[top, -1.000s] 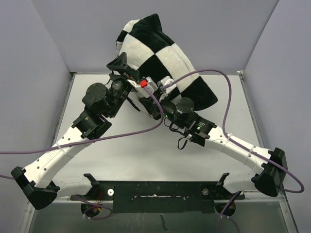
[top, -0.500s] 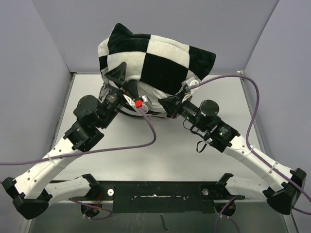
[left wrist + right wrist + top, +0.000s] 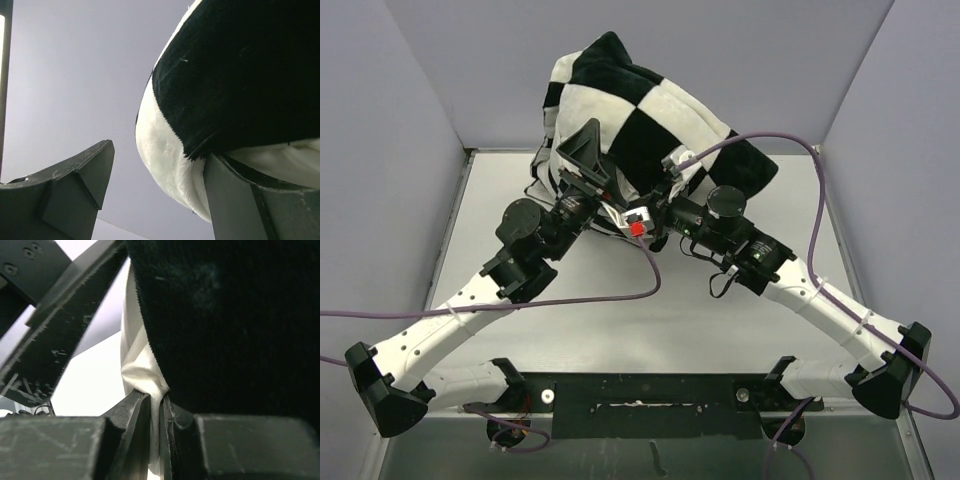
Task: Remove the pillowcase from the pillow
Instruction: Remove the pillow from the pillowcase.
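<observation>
The black-and-white checkered pillowcase (image 3: pixel 650 110) still wraps the pillow and hangs lifted above the table's far side. My left gripper (image 3: pixel 582 172) is under its left end, open; in the left wrist view (image 3: pixel 160 190) one finger (image 3: pixel 235 200) lies against the case's edge (image 3: pixel 240 75), with plain white pillow fabric (image 3: pixel 285 160) beside it. My right gripper (image 3: pixel 670 182) is under the middle of the bundle, shut (image 3: pixel 161 405) on a fold of plain white pillow fabric (image 3: pixel 142 372) that comes out beside the black plush edge (image 3: pixel 230 315).
The grey table (image 3: pixel 620 320) lies below, with lilac walls (image 3: pixel 380 150) on three sides. Purple cables (image 3: pixel 800 150) loop over both arms and near the bundle. A black bar (image 3: pixel 640 390) runs along the near edge.
The covered pillow has swung a little but is still over the far middle of the table. Both wrists have come closer together beneath it. The right gripper keeps its grip.
</observation>
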Robot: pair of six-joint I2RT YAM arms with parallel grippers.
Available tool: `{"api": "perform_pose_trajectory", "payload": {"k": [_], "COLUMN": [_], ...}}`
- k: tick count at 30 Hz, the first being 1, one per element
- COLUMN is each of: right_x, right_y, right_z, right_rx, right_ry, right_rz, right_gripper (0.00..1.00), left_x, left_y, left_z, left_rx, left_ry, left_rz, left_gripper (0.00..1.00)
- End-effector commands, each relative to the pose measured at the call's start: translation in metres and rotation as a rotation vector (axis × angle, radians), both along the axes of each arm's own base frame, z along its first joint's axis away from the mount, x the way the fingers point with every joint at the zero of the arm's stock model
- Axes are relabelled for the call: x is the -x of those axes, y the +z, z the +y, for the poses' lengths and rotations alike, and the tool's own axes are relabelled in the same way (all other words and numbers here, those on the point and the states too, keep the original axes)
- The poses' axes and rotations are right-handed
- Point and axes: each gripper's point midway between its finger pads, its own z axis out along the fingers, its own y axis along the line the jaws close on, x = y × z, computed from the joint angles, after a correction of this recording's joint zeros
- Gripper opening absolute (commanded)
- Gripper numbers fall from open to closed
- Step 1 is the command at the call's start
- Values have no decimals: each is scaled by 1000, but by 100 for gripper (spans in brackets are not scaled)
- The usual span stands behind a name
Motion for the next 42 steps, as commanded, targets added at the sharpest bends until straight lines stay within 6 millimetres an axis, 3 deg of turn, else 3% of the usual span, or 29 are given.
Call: {"api": "perform_pose_trajectory", "payload": {"k": [1,3,5,9,11,15,18,23,29,32,36,39,42], "right_x": [29,29,29,28,29,29,27,20,5,-1,7,25,35], "right_y": [41,41,41,35,31,4,-25,-60,-64,-59,-63,-95,-138], "right_z": [18,14,9,4,0,-12,-19,-33,-53,-39,7,30,23], "right_rx": [-99,-106,-111,-102,-96,-66,-19,58,101,109,156,213,229], "right_ry": [149,151,148,138,124,77,43,-41,-167,-159,-90,-41,-48], "right_rz": [-61,-58,-53,-41,-34,-5,31,71,46,31,-12,1,72], "right_gripper": [0,0,0,0,0,0,0,0,0,0,0,0,0], "left_x": [40,36,33,27,21,2,-12,-4,12,17,27,33,37], "left_y": [77,79,85,95,106,138,143,134,136,140,152,159,162], "left_z": [-4,-4,-1,2,11,52,80,88,108,117,131,139,143], "left_rx": [128,146,178,230,289,510,623,575,606,662,757,791,798], "left_ry": [-96,-87,-73,-49,-2,130,185,186,192,181,161,164,159], "left_rz": [-263,-250,-239,-222,-204,-74,73,87,94,155,238,254,245], "left_gripper": [68,67,58,14,1,0,0,0,0,0,0,0,0]}}
